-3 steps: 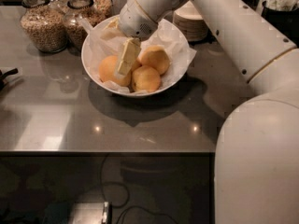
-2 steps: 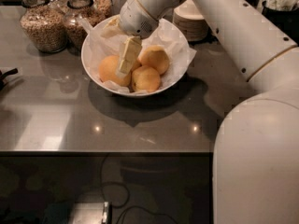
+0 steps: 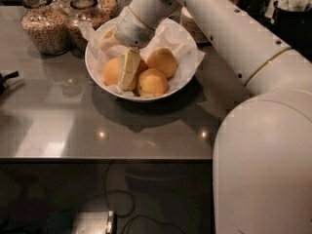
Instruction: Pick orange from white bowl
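Note:
The white bowl [image 3: 97, 77], lined with crinkled white paper, stands on the grey counter and holds several oranges. One orange [image 3: 111, 72] lies at the left, one [image 3: 163, 61] at the back right and one [image 3: 152, 82] at the front. My gripper [image 3: 127, 79] reaches down into the bowl from the upper right. It sits against the left orange, between it and the front one. The white arm crosses above the bowl's back rim and hides part of it.
Several glass jars of grain [image 3: 45, 26] [image 3: 87, 14] stand behind the bowl at the left. A stack of cream paper bowls [image 3: 194, 27] sits behind the arm. A dark container [image 3: 292, 18] is at the far right. The counter's front edge [image 3: 97, 157] runs below.
My gripper has sunk slightly lower and to the left inside the bowl, closer onto the left orange. The oranges and the bowl have not moved.

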{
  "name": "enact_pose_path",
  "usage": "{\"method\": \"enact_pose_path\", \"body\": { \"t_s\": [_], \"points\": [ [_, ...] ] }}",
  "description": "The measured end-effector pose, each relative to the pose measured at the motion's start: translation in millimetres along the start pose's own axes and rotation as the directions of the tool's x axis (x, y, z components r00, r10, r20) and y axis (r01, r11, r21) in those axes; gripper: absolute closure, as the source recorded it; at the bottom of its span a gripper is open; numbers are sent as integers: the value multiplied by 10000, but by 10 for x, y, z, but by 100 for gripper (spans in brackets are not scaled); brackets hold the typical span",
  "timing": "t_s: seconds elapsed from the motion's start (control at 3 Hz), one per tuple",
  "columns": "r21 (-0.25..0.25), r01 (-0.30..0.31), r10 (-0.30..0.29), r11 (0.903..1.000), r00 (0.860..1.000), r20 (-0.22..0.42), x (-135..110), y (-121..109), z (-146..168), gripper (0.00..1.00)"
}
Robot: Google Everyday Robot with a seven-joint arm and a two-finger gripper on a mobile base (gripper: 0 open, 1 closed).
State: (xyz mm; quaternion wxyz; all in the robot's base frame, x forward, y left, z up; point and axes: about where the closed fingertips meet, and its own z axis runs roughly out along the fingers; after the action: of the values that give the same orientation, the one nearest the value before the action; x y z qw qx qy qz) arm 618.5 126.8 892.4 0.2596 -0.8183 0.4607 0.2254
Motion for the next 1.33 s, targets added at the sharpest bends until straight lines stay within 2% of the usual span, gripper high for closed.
{"method": "enact_pose_path", "body": {
  "t_s": [0.33,0.67,1.0,1.33],
  "points": [
    [-128,186,-189,9997,9996,-221,89,113,35,19],
    [240,23,-5,9997,9971,-756,212,248,-172,19],
    [758,163,-55,9970,9901,-1404,223,265,-516,17],
    [776,172,-61,9968,9899,-1420,220,263,-524,14]
  ]
}}
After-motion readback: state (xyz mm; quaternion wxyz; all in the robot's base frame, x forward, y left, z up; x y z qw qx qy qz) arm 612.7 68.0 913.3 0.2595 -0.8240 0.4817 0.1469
